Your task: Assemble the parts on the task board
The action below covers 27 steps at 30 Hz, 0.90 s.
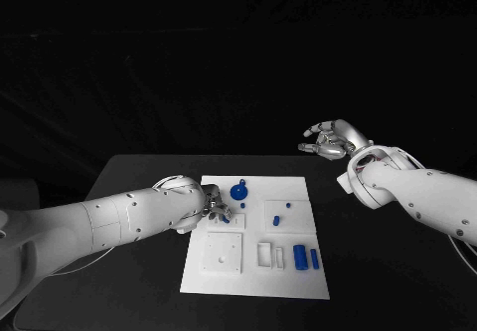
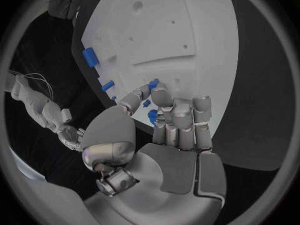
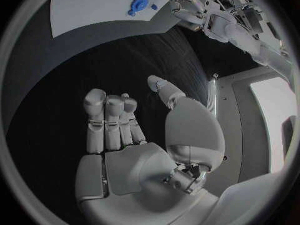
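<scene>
The white task board [image 1: 249,276] lies in the middle of the table. My left hand [image 1: 211,205] is low over its left part, fingers curled round a small blue part [image 1: 225,219]; in the left wrist view that part [image 2: 151,116] shows between the fingers [image 2: 181,116]. A round blue part [image 1: 240,191] stands just beyond the hand. Two small blue pegs [image 1: 276,221] stand near the board's middle, and two blue cylinders [image 1: 299,257] lie at its near right. My right hand [image 1: 328,141] is raised beyond the table's far right and holds nothing, its fingers [image 3: 112,120] apart.
A square white plate [image 1: 225,252] and a white frame piece [image 1: 265,254] sit on the board's near half. The black table [image 1: 139,179] lies bare around the board. In the right wrist view the board [image 3: 87,7] and round blue part [image 3: 139,4] are far off.
</scene>
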### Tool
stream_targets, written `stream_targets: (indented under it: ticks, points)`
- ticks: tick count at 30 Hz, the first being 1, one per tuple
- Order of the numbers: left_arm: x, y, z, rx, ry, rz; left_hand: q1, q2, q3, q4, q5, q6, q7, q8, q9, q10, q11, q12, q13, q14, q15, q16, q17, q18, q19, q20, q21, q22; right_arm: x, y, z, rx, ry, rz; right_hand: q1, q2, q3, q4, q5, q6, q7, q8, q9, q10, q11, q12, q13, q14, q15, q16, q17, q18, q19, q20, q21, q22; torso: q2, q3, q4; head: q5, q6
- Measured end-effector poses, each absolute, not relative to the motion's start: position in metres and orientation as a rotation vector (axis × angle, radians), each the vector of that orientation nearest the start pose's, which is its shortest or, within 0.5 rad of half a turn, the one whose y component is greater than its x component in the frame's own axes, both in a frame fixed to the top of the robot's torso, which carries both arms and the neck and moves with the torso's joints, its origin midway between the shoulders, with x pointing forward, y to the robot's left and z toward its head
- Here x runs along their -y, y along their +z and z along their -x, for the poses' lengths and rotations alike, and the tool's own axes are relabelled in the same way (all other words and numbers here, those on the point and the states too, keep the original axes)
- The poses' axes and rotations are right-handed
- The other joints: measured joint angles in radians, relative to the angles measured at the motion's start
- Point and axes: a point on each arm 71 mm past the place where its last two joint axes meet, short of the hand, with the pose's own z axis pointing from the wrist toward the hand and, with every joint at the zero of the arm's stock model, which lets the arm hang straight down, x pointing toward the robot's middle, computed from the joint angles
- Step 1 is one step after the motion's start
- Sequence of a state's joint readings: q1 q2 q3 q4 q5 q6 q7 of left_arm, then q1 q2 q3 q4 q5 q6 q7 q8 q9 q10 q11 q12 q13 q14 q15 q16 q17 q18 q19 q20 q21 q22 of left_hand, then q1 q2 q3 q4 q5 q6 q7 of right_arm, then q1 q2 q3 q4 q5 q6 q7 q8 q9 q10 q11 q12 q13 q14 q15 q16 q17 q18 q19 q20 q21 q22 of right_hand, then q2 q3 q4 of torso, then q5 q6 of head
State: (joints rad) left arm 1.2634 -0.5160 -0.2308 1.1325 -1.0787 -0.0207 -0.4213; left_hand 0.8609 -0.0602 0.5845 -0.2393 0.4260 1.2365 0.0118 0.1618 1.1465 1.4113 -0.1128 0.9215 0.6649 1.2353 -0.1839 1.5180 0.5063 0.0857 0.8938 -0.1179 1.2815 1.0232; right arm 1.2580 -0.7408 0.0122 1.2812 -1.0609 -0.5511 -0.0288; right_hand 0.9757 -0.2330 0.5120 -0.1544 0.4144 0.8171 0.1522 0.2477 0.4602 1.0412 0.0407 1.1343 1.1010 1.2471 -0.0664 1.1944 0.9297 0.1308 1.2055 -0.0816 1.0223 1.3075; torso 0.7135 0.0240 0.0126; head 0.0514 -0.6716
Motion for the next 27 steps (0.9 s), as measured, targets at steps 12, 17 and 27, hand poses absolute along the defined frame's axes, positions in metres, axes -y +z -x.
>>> stream_targets:
  ticks: [12, 17, 27]
  points:
    - [-0.1670, -0.2636, -0.5300, -2.201, -0.323, 0.136, 0.000, 0.000, 0.002, 0.002, 0.000, 0.000, 0.000, 0.000, 0.000, 0.000, 0.000, 0.000, 0.001, 0.000, 0.000, 0.000, 0.000, 0.000, 0.000, 0.000, 0.000, 0.000, 0.2359, -0.1395, -0.5479, -1.407, 0.714, -0.338, -0.004, 0.004, 0.000, 0.000, 0.000, 0.000, 0.000, 0.000, 0.000, 0.000, 0.000, 0.000, -0.001, 0.000, 0.000, 0.000, 0.000, 0.000, 0.000, 0.000, -0.004, 0.000, 0.000, 0.0002, 0.0000, -0.001, -0.001]
    - [-0.1667, -0.2643, -0.5296, -2.195, -0.323, 0.133, 0.000, 0.000, 0.002, 0.002, 0.000, 0.000, 0.000, 0.000, 0.002, 0.000, 0.000, 0.000, 0.001, 0.000, 0.000, 0.000, 0.000, 0.000, 0.000, 0.000, 0.000, 0.000, 0.2359, -0.1395, -0.5479, -1.407, 0.714, -0.338, -0.004, 0.004, 0.000, 0.000, 0.000, 0.000, 0.000, 0.000, 0.000, 0.001, 0.001, 0.000, -0.001, 0.000, 0.000, 0.000, 0.000, 0.000, 0.000, 0.000, -0.004, 0.000, 0.000, 0.0003, 0.0003, -0.001, 0.000]
    - [-0.1659, -0.2646, -0.5292, -2.184, -0.321, 0.115, 0.000, 0.000, 0.002, 0.002, 0.000, 0.000, 0.000, 0.000, 0.002, 0.001, 0.000, 0.000, 0.001, 0.000, 0.000, 0.000, 0.000, 0.000, 0.000, 0.000, 0.000, 0.001, 0.2360, -0.1396, -0.5480, -1.407, 0.714, -0.338, -0.004, 0.004, 0.000, 0.000, 0.000, 0.000, 0.000, 0.000, 0.000, 0.001, 0.001, 0.000, -0.002, 0.000, 0.000, 0.000, 0.000, 0.000, 0.000, 0.000, -0.004, 0.001, 0.000, 0.0005, -0.0003, -0.001, 0.000]
